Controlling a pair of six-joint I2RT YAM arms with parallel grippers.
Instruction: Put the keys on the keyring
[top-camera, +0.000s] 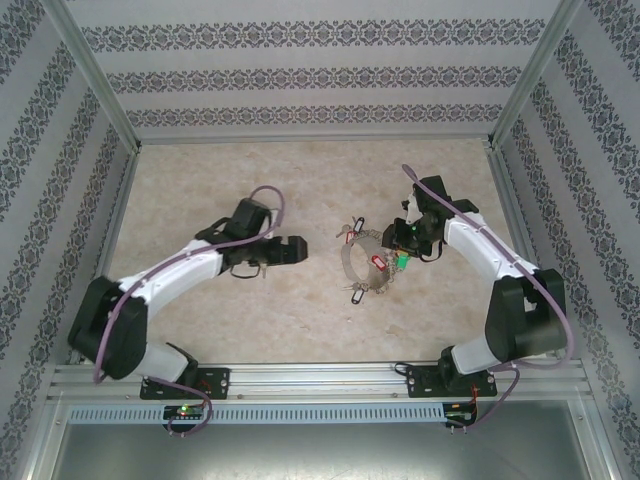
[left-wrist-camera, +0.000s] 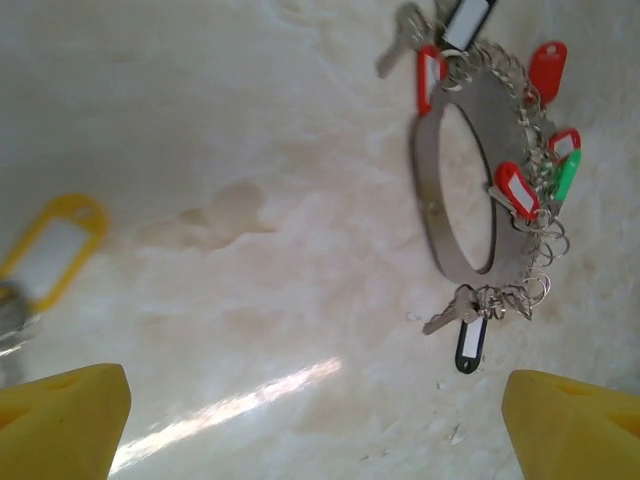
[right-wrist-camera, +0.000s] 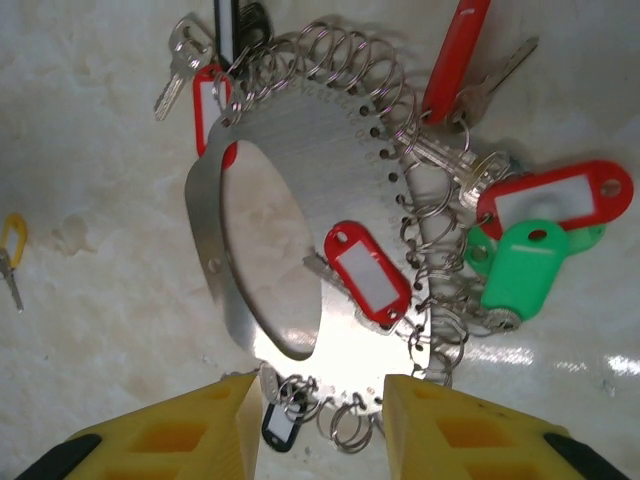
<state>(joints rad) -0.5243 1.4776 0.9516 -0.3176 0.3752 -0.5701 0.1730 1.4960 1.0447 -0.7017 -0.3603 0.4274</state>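
Yellow-tag key (left-wrist-camera: 52, 250) is lying just by left gripper (left-wrist-camera: 318, 415) (spread wide), far from keyring (right-wrist-camera: 330, 140), which is sitting by right gripper (right-wrist-camera: 322, 425) (part spread).

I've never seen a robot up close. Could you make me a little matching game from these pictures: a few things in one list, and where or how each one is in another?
Things:
A. flat grey metal keyring with an oval hole
B. small silvery key with a yellow plastic tag
C. green plastic tag
D. left claw

Place or state:
1. wide open, holding nothing
2. lying alone, away from the ring
3. right beside a red plastic tag at the ring's edge
4. lying mid-way across the pale table, strung with tagged keys

Pairs: A-4, B-2, C-3, D-1
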